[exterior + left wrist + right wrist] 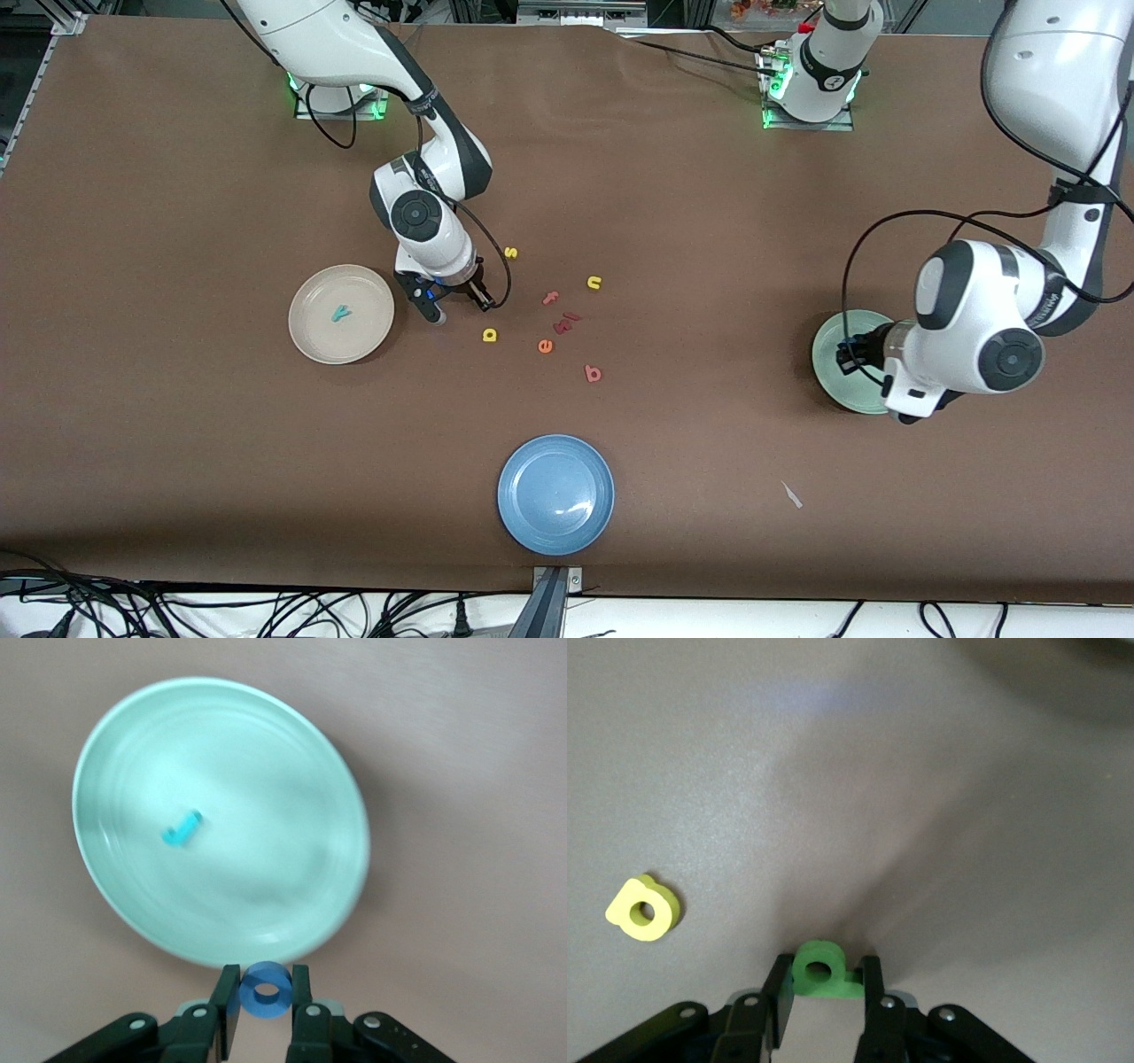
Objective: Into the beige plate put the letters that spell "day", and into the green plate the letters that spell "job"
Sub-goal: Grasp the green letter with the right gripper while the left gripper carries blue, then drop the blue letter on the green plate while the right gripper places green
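While the left gripper (pixel 266 1001) hangs over the green plate (pixel 833 377) at the right of the front view, we see its fingers closed on the blue "o" (pixel 266 990), just past the plate's rim in the left wrist view. The teal "r" (pixel 182 829) already lies inside that plate.

We find the right gripper (pixel 824 992) low over the table at centre left of the front view, beside the beige plate (pixel 312 341). The green "d" (pixel 822 970) sits between its fingers, which grip it on both sides. The teal "y" (pixel 340 313) rests in the beige plate.

The yellow "a" (pixel 489 335) lies on the table just below and right of that gripper. The pinkish-red "b" (pixel 593 374) lies lower, near the middle of the frame, with the orange "e" (pixel 545 346) just up and left of it.
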